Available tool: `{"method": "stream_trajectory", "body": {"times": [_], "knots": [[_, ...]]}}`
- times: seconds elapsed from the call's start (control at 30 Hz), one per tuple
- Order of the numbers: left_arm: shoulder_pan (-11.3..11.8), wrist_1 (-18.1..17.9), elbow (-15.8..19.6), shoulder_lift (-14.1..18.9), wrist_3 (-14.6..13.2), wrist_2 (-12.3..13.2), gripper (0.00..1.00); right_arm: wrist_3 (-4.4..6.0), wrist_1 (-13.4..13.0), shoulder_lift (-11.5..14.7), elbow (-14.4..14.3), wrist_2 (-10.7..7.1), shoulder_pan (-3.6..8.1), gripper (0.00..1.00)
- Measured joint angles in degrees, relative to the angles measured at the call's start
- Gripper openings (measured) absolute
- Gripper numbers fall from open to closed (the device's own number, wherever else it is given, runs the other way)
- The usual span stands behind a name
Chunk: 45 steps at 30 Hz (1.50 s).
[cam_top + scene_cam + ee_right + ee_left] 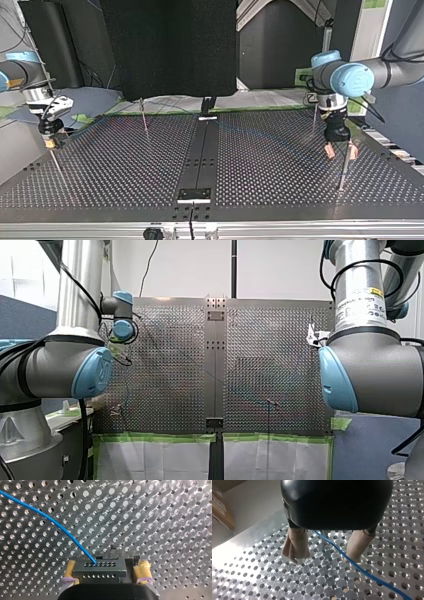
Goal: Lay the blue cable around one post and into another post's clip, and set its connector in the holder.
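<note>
Barely started; right gripper (107,565) looks clamped on the connector (98,570), blue cable (62,528) leaving toward 10 o'clock; left gripper (324,558) released around the cable; routing and seating left.

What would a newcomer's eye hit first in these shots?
The blue cable, bright against the perforated table: in the right wrist view it ends in a dark connector clamped in my right tool, between its yellow pads. In the left wrist view it runs freely through my open left tool. In the top view, thin posts stand up from the table.
</note>
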<state>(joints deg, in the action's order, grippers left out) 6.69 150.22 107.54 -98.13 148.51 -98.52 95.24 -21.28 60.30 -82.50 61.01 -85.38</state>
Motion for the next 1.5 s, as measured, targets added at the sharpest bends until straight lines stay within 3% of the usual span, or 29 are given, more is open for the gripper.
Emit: {"method": "stream_trajectory", "body": {"times": [0.2, 0.53, 0.87, 1.17, 1.37, 1.5], "knots": [[-0.13, 1.32, 1.59, 1.62, -1.95, -0.39, 1.00, 0.00, 0.00, 0.00, 0.00, 0.00, 0.00, 1.00], [-0.10, 0.11, 6.27, 6.25, -6.58, 0.95, 1.00, 0.00, 0.00, 0.00, 0.00, 0.00, 0.00, 1.00], [0.74, 4.66, 11.42, 11.81, -12.13, -3.15, 1.00, 0.00, 0.00, 0.00, 0.00, 0.00, 0.00, 1.00], [0.76, 9.16, 8.35, 16.35, -16.67, -7.00, 1.00, 0.00, 0.00, 0.00, 0.00, 0.00, 0.00, 1.00], [0.76, 12.02, 5.54, 19.18, -19.50, -7.32, 1.00, 0.00, 0.00, -0.01, 0.00, 0.00, 0.00, 1.00], [0.76, 13.89, 3.66, 21.06, -21.38, -6.18, 1.00, 0.00, 0.00, 0.00, 0.00, 0.00, 0.00, 1.00]]}}
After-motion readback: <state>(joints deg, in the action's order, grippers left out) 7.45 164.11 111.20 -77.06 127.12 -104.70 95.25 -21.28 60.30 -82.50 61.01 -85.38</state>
